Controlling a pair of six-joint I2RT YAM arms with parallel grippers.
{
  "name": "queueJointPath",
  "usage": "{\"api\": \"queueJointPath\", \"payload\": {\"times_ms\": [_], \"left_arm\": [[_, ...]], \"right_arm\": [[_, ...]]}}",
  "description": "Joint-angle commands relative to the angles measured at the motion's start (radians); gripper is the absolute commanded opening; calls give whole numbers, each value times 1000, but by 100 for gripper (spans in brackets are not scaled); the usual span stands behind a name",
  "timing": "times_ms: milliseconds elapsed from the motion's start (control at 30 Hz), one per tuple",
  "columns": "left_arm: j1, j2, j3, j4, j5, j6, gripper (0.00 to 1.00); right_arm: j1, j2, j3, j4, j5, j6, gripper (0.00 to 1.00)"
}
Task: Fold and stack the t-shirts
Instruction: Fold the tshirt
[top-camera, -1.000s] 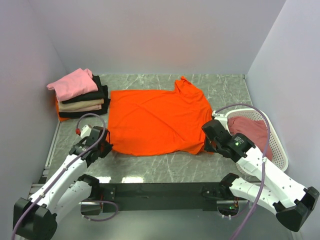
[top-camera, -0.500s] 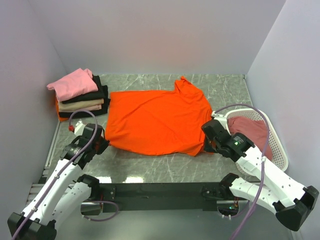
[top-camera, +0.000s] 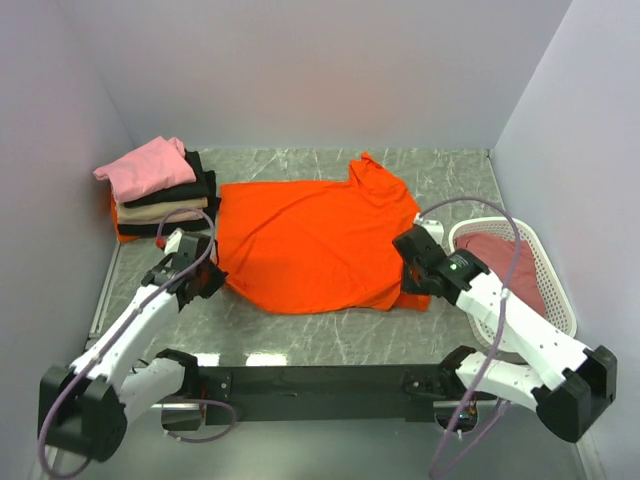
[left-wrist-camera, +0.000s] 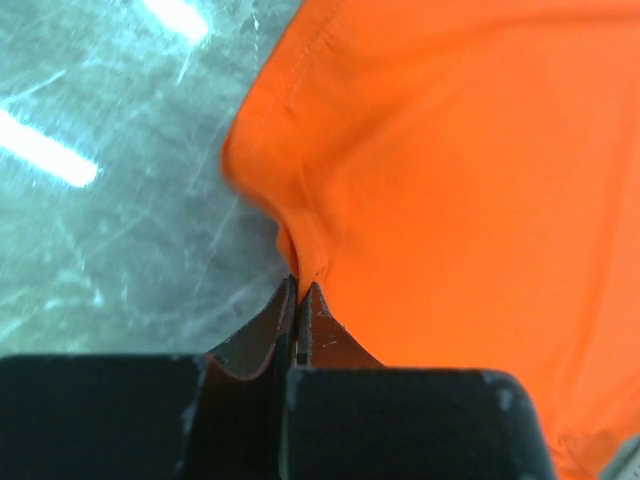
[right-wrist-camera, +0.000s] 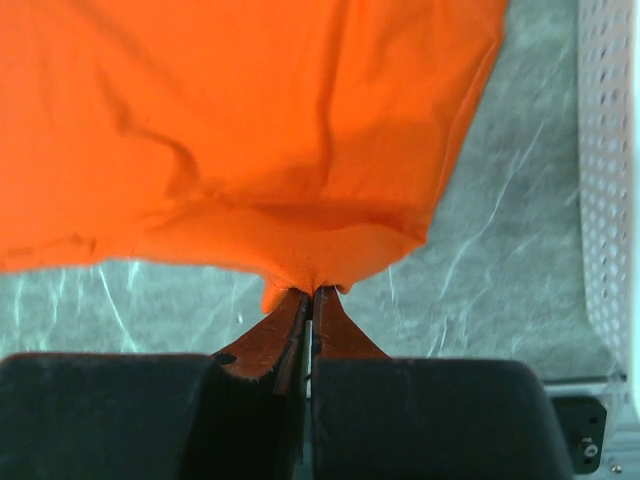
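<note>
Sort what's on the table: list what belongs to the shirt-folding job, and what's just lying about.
Job:
- orange t-shirt, near corners pinched by the left gripper and right gripper
- folded stack of shirts
- reddish shirt in the white basket

Lying about:
- the white basket itself

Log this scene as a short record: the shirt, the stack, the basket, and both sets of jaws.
Working shirt: large bright orange cloth t-shirt, spread on grey marble table
Left jaws: shut on its near left corner
Right jaws: shut on its near right corner
Stack: folded shirts at far left, pink one on top
Basket: white plastic lattice basket at right, dusty rose shirt inside
</note>
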Motion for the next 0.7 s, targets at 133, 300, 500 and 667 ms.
{"api": "queueJointPath", "payload": {"times_ms": [133,300,500,667], "left_arm": [[74,206,75,233,110,157,1],[108,379,162,292,142,220,0],[160,536,251,345,237,263,0],[182,607,304,345,296,283,1]], "right_arm": [[-139,140,114,161,27,-135,0],[-193,305,186,215,22,-204,0],[-269,471,272,250,18,-268,0],[-311,592,344,252,4,-303,0]]}}
